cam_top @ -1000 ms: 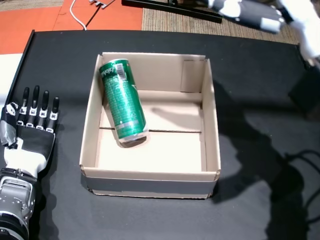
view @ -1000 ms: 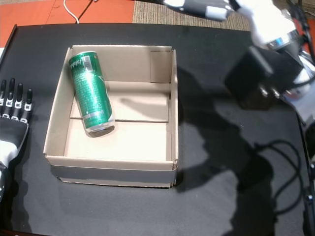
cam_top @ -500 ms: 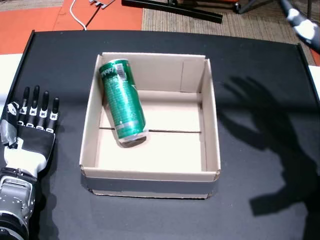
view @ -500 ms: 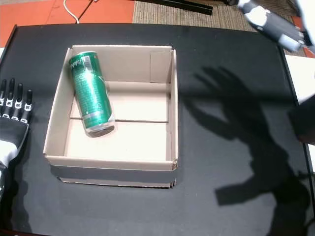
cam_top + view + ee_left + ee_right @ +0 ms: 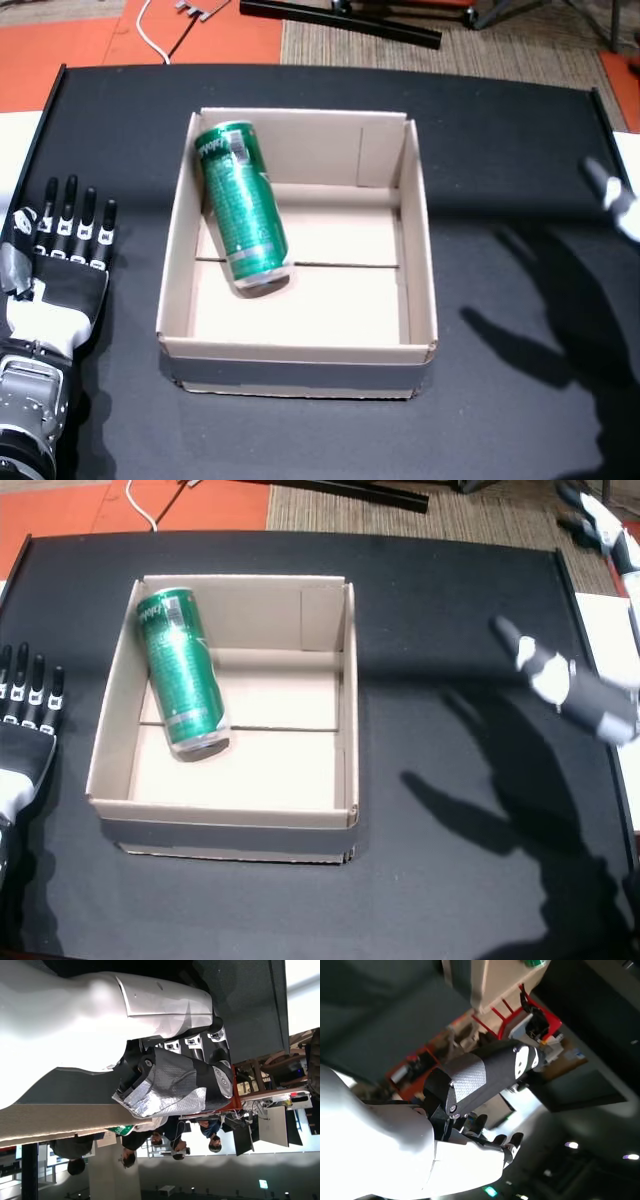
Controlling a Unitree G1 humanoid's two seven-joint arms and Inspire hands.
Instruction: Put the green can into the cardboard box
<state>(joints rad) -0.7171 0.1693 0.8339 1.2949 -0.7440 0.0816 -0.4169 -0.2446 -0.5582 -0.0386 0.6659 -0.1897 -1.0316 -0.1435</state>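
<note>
- Looking down on my black table (image 5: 500,130), I see it takes up most of both head views, with orange floor and a strip of carpet past its far edge.
- On it sits the cardboard box (image 5: 418,230), open at the top, roughly mid-table and a little toward my left.
- Inside lies the green can (image 5: 240,205), on its side on the box floor, along the left wall, one end up in the far left corner and the other near the middle seam. Nothing is touching it. I judge the placing done.
- My left hand (image 5: 58,270) rests flat on the table, well apart from the box's left wall, fingers straight and spread, holding nothing. The left wrist view agrees: fingers (image 5: 200,1040) laid out on the dark cloth.
- My right hand (image 5: 565,685) hangs over the table's right side, well clear of the box. It looks empty with fingers extended; the right wrist view shows its thumb (image 5: 485,1080) apart from the rest.
- What is left, by my reckoning, is only to park the right arm.
</note>
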